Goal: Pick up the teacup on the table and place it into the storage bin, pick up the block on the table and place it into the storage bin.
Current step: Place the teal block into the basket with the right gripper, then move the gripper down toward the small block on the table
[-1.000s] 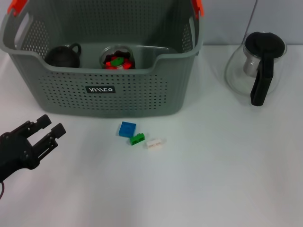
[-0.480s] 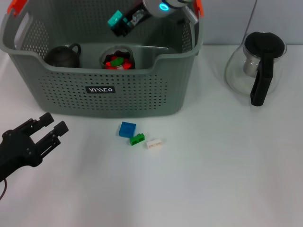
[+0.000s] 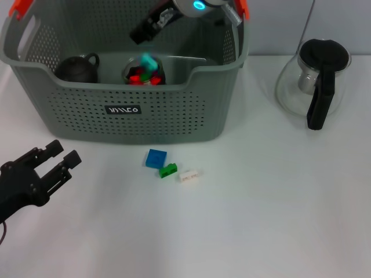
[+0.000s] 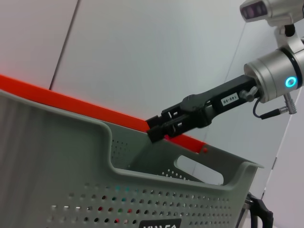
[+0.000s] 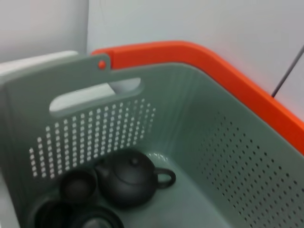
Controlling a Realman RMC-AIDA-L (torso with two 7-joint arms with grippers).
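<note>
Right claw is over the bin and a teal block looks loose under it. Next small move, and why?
Probably lift the right claw clear of the grey perforated plastic storage bin and swing towards the blue square block on the white table: the teal block sits free over the bin's block pile, and three blocks remain outside.

A plain white surface [image 3: 261, 220] filled the lower part of the head view, evenly lit, with only soft shadows on it. Behind it stood a pale grey-white wall [image 3: 278, 23], bare and smooth. In the left wrist view the wall [image 4: 142, 57] was made of flat panels, with thin dark seams running between them.
</note>
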